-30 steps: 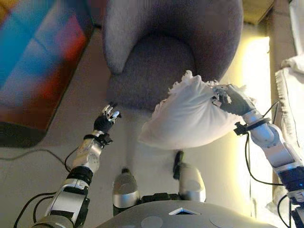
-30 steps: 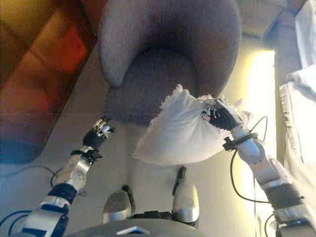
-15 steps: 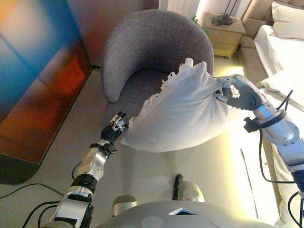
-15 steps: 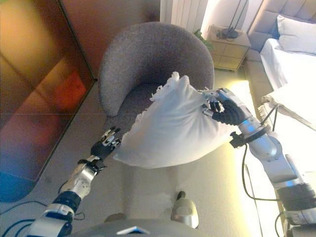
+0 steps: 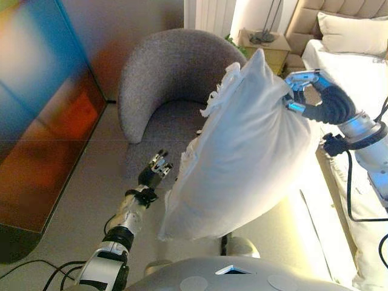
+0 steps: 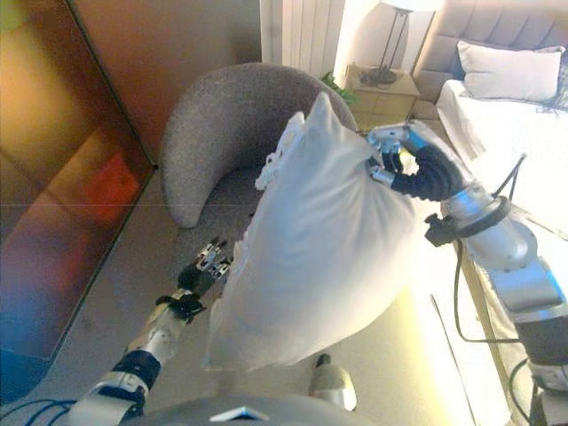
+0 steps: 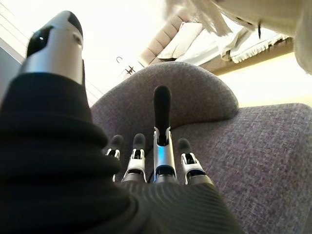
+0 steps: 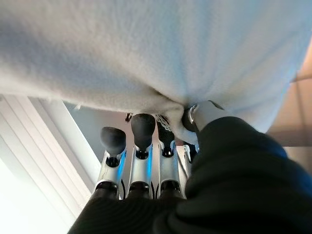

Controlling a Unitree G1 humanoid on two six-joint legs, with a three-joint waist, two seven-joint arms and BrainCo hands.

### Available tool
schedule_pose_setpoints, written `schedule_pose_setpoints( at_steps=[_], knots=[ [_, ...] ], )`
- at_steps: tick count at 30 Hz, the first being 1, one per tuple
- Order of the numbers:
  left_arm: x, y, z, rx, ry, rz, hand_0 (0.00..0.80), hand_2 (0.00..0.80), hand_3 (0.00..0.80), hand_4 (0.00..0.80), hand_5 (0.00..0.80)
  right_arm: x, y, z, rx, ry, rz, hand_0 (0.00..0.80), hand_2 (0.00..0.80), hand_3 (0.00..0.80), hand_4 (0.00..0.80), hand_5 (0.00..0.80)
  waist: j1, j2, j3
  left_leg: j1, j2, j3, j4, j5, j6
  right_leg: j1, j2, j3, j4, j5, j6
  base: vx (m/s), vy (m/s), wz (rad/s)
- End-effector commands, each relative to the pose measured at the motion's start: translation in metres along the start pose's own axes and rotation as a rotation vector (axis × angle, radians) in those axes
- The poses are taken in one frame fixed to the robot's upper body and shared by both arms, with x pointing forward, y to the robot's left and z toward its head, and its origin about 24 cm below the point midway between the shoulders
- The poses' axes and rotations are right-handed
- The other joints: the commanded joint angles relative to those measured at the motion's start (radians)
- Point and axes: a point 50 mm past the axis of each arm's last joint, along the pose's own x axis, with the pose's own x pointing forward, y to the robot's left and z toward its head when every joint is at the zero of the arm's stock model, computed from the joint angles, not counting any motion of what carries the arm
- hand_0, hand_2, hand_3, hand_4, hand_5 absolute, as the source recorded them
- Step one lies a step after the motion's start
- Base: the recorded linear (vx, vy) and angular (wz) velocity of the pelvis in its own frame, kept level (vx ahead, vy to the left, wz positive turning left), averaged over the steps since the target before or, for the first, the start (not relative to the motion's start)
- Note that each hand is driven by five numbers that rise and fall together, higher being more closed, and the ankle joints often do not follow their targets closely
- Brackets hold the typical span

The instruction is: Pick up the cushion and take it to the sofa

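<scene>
A large white cushion [image 5: 242, 145] with a fringed edge hangs upright in the air in front of the grey armchair [image 5: 163, 73]. My right hand [image 5: 324, 103] is shut on its upper right edge. In the right wrist view the thumb and fingers pinch a fold of the cushion's cloth [image 8: 146, 48]. My left hand [image 5: 154, 170] is low at the left, just beside the cushion's lower left edge. It is open and holds nothing. In the left wrist view its fingers [image 7: 161, 146] point at the armchair's backrest.
A bed [image 5: 357, 73] with a pillow [image 5: 351, 33] runs along the right side. A nightstand [image 5: 264, 48] with a lamp stands behind the armchair, beside a white radiator [image 6: 297, 31]. A dark glossy wall panel [image 5: 42, 121] fills the left.
The camera has tilted up, so more of the room shows. My right hand has lifted the cushion higher, and it now hangs upright. The left hand stays low beside its lower edge.
</scene>
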Motion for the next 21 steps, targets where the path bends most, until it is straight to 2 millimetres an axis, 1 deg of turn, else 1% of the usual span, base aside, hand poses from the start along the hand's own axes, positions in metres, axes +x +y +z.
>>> schedule_pose_setpoints(
  at_steps=[1,3,5,9,10,14,17,21],
  knots=[
    [0.008,-0.003,0.013,0.113,0.007,-0.012,0.000,0.000,0.000,0.000,0.000,0.019,-0.062,0.047,-0.024,-0.298,-0.317,0.800,0.800,0.800,0.800,0.800,0.017,-0.071,-0.046,-0.023,0.012,0.008,0.056,-0.063,0.056,0.051,-0.074,-0.045,-0.055,0.011,0.115,0.000,0.000,0.00],
    [0.008,0.002,0.010,0.144,0.039,0.044,0.000,0.000,0.000,0.000,0.000,0.021,-0.066,0.051,-0.034,-0.317,-0.319,0.800,0.800,0.800,0.800,0.800,0.012,-0.071,-0.054,-0.017,0.011,0.014,0.052,-0.061,0.056,0.056,-0.068,-0.043,-0.064,0.004,0.112,-0.014,0.010,-0.04],
    [0.006,0.006,0.006,0.152,0.074,0.063,0.000,0.000,0.000,0.000,0.000,0.024,-0.069,0.055,-0.053,-0.330,-0.318,0.800,0.800,0.800,0.800,0.800,0.009,-0.071,-0.059,-0.013,0.009,0.019,0.049,-0.058,0.056,0.064,-0.062,-0.041,-0.073,0.000,0.109,-0.009,0.010,-0.02],
    [0.002,0.009,-0.005,0.141,0.152,0.043,0.000,0.000,0.000,0.000,0.000,0.032,-0.076,0.063,-0.082,-0.362,-0.327,0.800,0.800,0.800,0.800,0.800,0.008,-0.072,-0.067,-0.014,0.006,0.028,0.047,-0.054,0.055,0.076,-0.057,-0.037,-0.089,-0.002,0.105,-0.030,0.021,-0.11],
    [0.001,0.009,-0.011,0.133,0.191,0.015,0.000,0.000,0.000,0.000,0.000,0.034,-0.078,0.065,-0.084,-0.373,-0.332,0.800,0.800,0.800,0.800,0.800,0.009,-0.073,-0.068,-0.014,0.006,0.030,0.045,-0.054,0.055,0.077,-0.057,-0.037,-0.090,-0.002,0.104,-0.021,0.016,-0.13],
    [-0.001,-0.002,-0.027,0.084,0.287,-0.112,0.000,0.000,0.000,0.000,0.000,0.039,-0.081,0.071,-0.079,-0.403,-0.339,0.800,0.800,0.800,0.800,0.800,0.009,-0.074,-0.067,-0.016,0.006,0.033,0.039,-0.048,0.055,0.079,-0.055,-0.033,-0.094,-0.001,0.104,-0.022,0.011,-0.08],
    [0.001,-0.013,-0.032,0.081,0.310,-0.191,0.000,0.000,0.000,0.000,0.000,0.041,-0.079,0.073,-0.068,-0.421,-0.331,0.800,0.800,0.800,0.800,0.800,0.008,-0.072,-0.066,-0.015,0.004,0.033,0.033,-0.047,0.058,0.079,-0.054,-0.027,-0.095,-0.001,0.104,0.000,0.000,0.00],
    [0.009,-0.030,-0.036,0.106,0.337,-0.257,0.000,0.000,0.000,0.000,0.000,0.045,-0.076,0.078,-0.044,-0.455,-0.325,0.800,0.800,0.800,0.800,0.800,0.006,-0.071,-0.065,-0.014,0.001,0.036,0.030,-0.049,0.062,0.082,-0.052,-0.019,-0.104,0.001,0.104,-0.006,0.002,-0.01]
  ],
)
